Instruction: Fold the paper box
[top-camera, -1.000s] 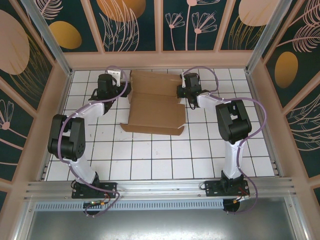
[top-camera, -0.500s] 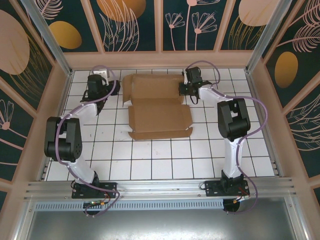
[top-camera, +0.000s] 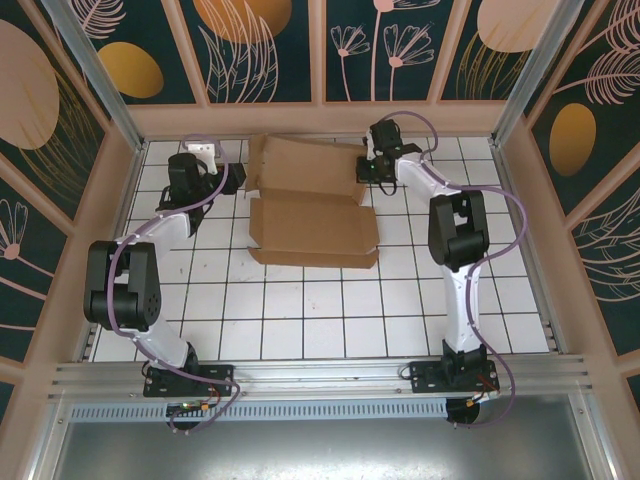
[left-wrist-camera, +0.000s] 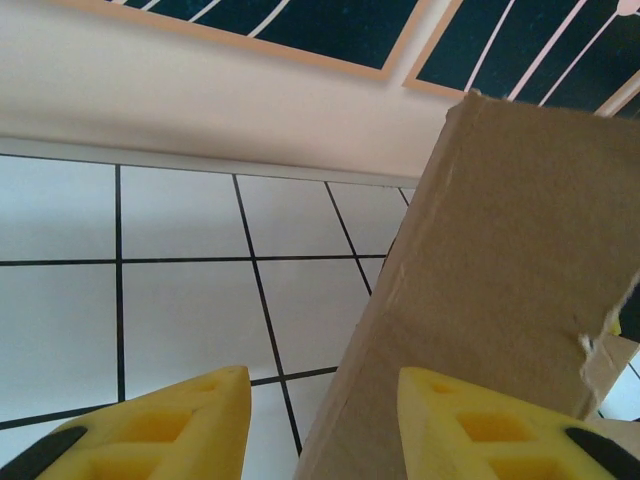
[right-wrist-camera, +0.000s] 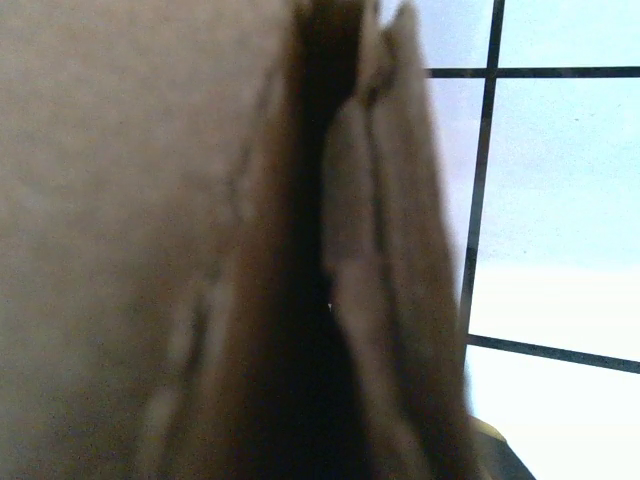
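Half parted at the left gripper (top-camera: 236, 180) - yellow fingers (left-wrist-camera: 150, 430) with a plain gap between them, nothing pinched. Just past the right-hand finger in the left wrist view, a raised brown panel of the paper box (top-camera: 312, 205), its torn-looking corner off to the right; whether pad and cardboard touch, impossible to tell. Beyond that, white tiles with black seams, then the pale back wall (left-wrist-camera: 200, 90).

Closed almost to nothing at the right gripper (top-camera: 366, 170), set against the right edge of the box's far panel and, so far as the top view tells, pinching it there. Blurred folded layers of cardboard very close in the right wrist view, edge-on, with a dark slot between them and tiles to the right.

Lying at the far middle of the table (top-camera: 300, 320), between the two grippers - far panel lifted off the tiles and reaching close to the back wall, near panel flat, wider, with small tabs at its right corners. Left gripper just beside the left edge of the far panel, right gripper on the opposite edge. Both arms stretched far from their bases at the near rail, purple cables looping along them.
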